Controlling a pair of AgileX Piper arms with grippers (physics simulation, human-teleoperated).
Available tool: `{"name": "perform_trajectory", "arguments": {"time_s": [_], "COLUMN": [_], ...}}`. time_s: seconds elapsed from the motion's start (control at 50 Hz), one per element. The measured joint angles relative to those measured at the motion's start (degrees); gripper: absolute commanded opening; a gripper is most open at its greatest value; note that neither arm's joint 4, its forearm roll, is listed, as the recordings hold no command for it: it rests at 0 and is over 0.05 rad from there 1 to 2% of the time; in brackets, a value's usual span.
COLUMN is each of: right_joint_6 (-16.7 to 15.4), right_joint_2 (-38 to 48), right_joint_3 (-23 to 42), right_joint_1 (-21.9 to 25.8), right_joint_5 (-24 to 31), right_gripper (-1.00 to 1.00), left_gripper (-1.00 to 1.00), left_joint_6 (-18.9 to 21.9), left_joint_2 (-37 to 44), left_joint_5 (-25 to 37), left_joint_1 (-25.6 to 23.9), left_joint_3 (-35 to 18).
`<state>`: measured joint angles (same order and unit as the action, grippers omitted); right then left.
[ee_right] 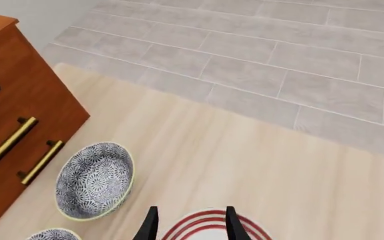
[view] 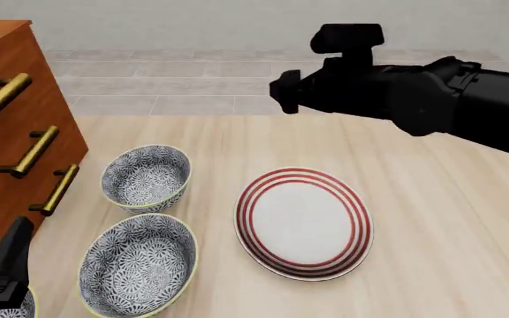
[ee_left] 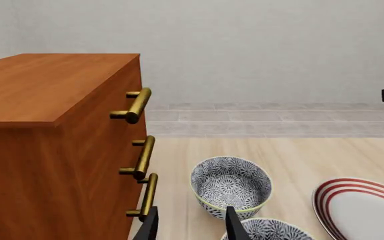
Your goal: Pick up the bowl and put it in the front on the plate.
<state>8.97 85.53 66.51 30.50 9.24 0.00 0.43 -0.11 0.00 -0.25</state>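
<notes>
Left hand (ee_left: 190,225) is cut off at frame edge, spread, empty; right hand (ee_right: 190,224) is spread, empty, above plate (view: 304,222); bowl (view: 146,176) untouched.

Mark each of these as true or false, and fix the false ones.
1. The plate holds a bowl. False: it holds nothing; both bowls sit on the table beside it.
2. The far bowl sits nearer the cabinet than the plate does. True.
3. The right end effector grips the far bowl. False: it is open and holds nothing, hovering over the plate's rim.
4. The cabinet has brass handles. True.
5. The near bowl lies upside down. False: it stands upright, its patterned inside showing.
</notes>
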Motion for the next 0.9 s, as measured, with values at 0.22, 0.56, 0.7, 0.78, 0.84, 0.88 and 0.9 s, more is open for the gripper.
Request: {"name": "perform_trajectory", "arguments": {"time_s": [0.22,0.56,0.7,0.78,0.84,0.88,0.9], "right_joint_6": [0.51,1.17,0.85,0.91,1.03,1.11,1.14], "right_joint_2": [7.32,16.59,20.16,21.93,23.23,24.1,24.54], "right_joint_3": [7.38,18.19,23.28,25.67,27.38,28.53,29.11], "right_joint_1": [3.02,7.08,8.51,9.72,10.6,11.13,11.4], "right_joint_5": [4.14,10.0,12.77,13.87,14.54,14.97,15.19], "right_gripper": [1.0,1.0,1.0,1.0,1.0,1.0,1.0], "left_gripper": [1.0,1.0,1.0,1.0,1.0,1.0,1.0], "left_joint_6": [0.0,0.0,0.0,0.0,0.0,0.0,0.0], "left_joint_2": [0.0,0.0,0.0,0.0,0.0,0.0,0.0], "left_joint_5": [0.0,0.0,0.0,0.0,0.0,0.0,0.0], "left_joint_1": [0.0,0.0,0.0,0.0,0.0,0.0,0.0], "left_joint_3": [0.0,0.0,0.0,0.0,0.0,0.0,0.0]}}
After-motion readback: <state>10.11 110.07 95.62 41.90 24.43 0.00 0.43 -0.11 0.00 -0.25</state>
